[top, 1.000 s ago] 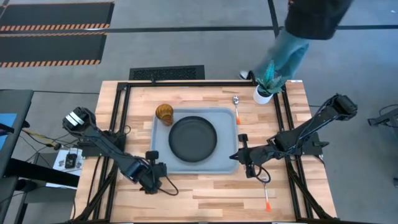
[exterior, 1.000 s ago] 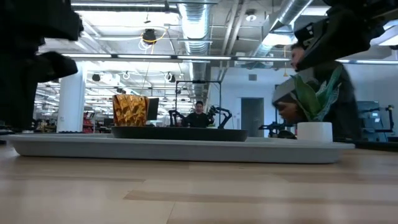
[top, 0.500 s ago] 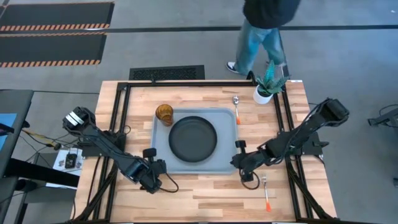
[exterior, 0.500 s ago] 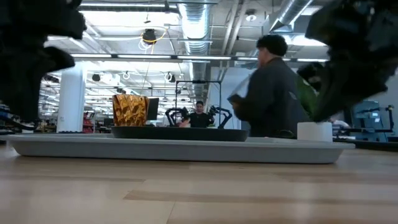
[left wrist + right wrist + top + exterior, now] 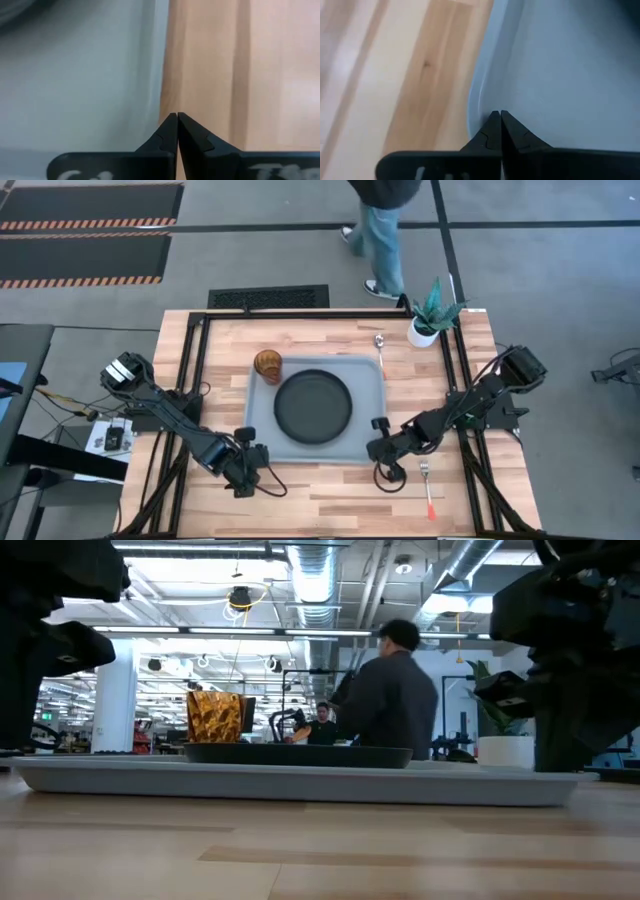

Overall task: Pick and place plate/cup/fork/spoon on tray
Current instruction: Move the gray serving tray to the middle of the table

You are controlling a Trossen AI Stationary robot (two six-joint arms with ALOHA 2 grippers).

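The grey-blue tray lies mid-table with the black plate on it and the amber cup at its far left corner. The spoon lies by the tray's far right corner. The fork lies on the wood near the table's near right. My left gripper is shut at the tray's near left corner, with its tip at the rim. My right gripper is shut at the tray's near right corner, with its tip at the rim. My left gripper's shut tip stands at the outer edge of the tray's rim near the near left corner; I cannot tell whether it touches. My right gripper's shut tip stands over the rim at the tray's near right corner; I cannot tell whether it touches.
A white plant pot stands at the far right corner of the table. A person walks past beyond the far edge. Black frame rails run along both sides of the table. Bare wood lies along the near edge.
My right gripper has gone down and slightly toward the table's near edge, at the tray's near right corner. In the low view the tray with plate and cup has shifted slightly sideways. The person has walked leftward behind the table.
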